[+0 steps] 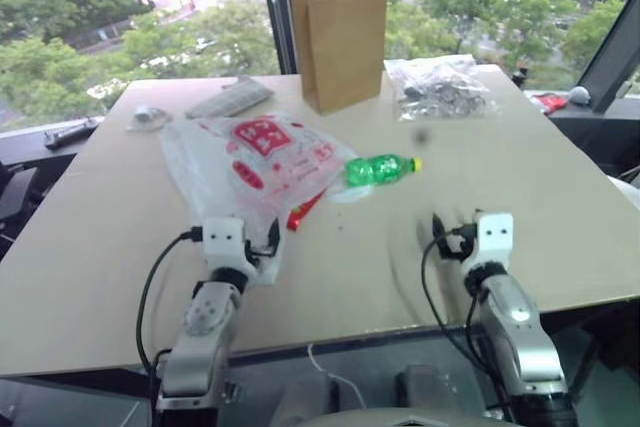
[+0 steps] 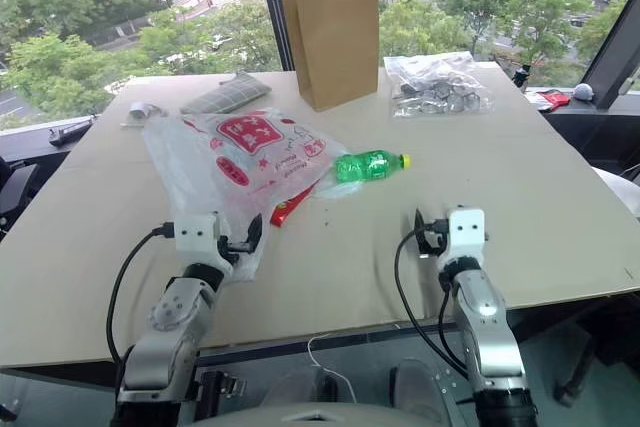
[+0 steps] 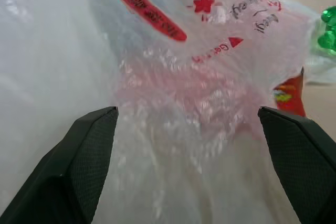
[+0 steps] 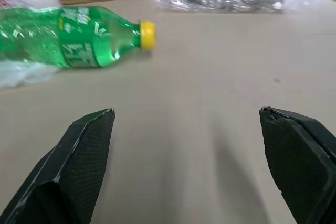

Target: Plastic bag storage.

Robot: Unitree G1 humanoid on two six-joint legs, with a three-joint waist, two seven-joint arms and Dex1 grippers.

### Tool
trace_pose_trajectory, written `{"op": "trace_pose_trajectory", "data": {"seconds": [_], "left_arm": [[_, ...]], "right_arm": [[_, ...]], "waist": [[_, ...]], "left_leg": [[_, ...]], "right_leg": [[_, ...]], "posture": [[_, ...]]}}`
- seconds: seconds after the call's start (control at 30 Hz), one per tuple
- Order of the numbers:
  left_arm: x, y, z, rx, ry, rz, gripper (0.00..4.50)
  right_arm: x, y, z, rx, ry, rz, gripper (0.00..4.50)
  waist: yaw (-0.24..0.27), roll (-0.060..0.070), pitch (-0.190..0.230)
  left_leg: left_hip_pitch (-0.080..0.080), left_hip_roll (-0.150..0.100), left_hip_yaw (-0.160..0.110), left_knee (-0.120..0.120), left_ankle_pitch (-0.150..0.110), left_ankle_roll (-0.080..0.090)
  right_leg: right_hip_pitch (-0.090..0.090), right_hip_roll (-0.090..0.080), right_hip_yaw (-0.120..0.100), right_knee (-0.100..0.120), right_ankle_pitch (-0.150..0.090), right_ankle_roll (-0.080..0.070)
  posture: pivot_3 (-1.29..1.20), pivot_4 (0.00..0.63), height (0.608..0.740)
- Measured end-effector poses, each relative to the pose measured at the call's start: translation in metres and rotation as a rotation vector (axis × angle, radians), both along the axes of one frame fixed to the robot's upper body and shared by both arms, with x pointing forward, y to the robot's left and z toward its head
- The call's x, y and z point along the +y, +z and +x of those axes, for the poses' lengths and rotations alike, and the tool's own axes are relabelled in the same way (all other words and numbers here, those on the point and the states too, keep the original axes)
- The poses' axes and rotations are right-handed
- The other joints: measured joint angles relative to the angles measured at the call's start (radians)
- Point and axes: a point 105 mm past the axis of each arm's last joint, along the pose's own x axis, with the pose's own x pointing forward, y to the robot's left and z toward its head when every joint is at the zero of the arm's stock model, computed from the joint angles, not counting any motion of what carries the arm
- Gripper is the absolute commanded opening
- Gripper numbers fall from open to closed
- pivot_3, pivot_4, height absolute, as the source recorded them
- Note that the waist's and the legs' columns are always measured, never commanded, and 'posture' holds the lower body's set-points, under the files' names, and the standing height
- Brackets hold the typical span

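Note:
The plastic bag (image 1: pixel 255 162), crinkly translucent white with red patches, lies flat on the left half of the wooden table (image 1: pixel 560 197). My left gripper (image 3: pixel 186 182) is open at the bag's near edge, and the film spreads between and ahead of its two black fingers (image 3: pixel 79 171). My right gripper (image 4: pixel 189 166) is open and low over bare table on the right, with nothing between its fingers. A green bottle (image 4: pixel 73 35) with a yellow cap lies on its side ahead and to the left of it, its base at the bag's edge.
A tall brown paper bag (image 1: pixel 340 42) stands at the back centre. Beside it on the right lies a clear bag of dark parts (image 1: pixel 440 87). A red packet (image 1: pixel 305 212) pokes out from under the plastic bag. A grey flat item (image 1: pixel 230 97) lies at the back left.

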Motion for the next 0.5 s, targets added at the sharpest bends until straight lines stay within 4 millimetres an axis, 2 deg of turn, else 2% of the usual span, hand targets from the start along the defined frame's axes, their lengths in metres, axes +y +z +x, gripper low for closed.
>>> {"op": "trace_pose_trajectory", "data": {"seconds": [0.1,0.3,0.33,0.37,0.43,0.5], "left_arm": [[-0.001,-0.007,-0.011,0.005,0.014,0.02,4.43],[-0.007,-0.018,-0.035,0.01,0.038,0.059,4.43],[-0.008,-0.019,-0.039,0.005,0.042,0.066,4.43],[-0.009,-0.022,-0.041,0.016,0.042,0.061,4.43],[-0.01,-0.024,-0.037,0.021,0.04,0.049,4.43],[-0.012,-0.022,-0.031,0.012,0.03,0.041,4.43]], "right_arm": [[-0.009,-0.006,-0.014,0.011,-0.032,-0.036,4.5],[-0.024,-0.011,-0.043,0.019,-0.085,-0.112,4.5],[-0.026,-0.011,-0.047,0.019,-0.092,-0.124,4.5],[-0.027,-0.014,-0.05,0.029,-0.094,-0.128,4.5],[-0.027,-0.021,-0.049,0.058,-0.095,-0.125,4.5],[-0.026,-0.016,-0.046,0.042,-0.09,-0.128,4.5]], "waist": [[0.003,0.004,-0.004],[0.021,0.003,-0.007],[0.023,0.003,-0.008],[0.024,0.004,0.008],[0.021,0.005,0.042],[0.017,0.014,0.054]], "left_leg": [[0.0,0.0,0.0,0.0,0.0,0.0],[0.0,0.001,0.0,0.0,-0.003,-0.003],[0.0,0.001,0.0,0.0,-0.003,-0.002],[-0.001,0.002,0.0,0.0,-0.004,-0.002],[0.005,0.006,0.0,0.004,-0.006,0.0],[0.004,0.01,0.001,0.004,-0.006,0.0]], "right_leg": [[0.001,0.0,0.0,0.0,-0.002,0.0],[0.001,-0.001,-0.001,-0.001,-0.003,0.001],[0.002,-0.001,-0.001,-0.002,-0.003,0.002],[0.001,-0.002,-0.001,-0.002,-0.004,0.002],[0.012,-0.003,-0.004,-0.003,-0.007,0.003],[0.015,-0.007,-0.011,-0.008,-0.008,0.004]], "posture": [[0.0,0.0,0.74],[0.0,0.0,0.74],[0.0,0.15,0.74],[0.0,0.0,0.74],[0.0,0.0,0.74],[0.0,0.0,0.74]]}}
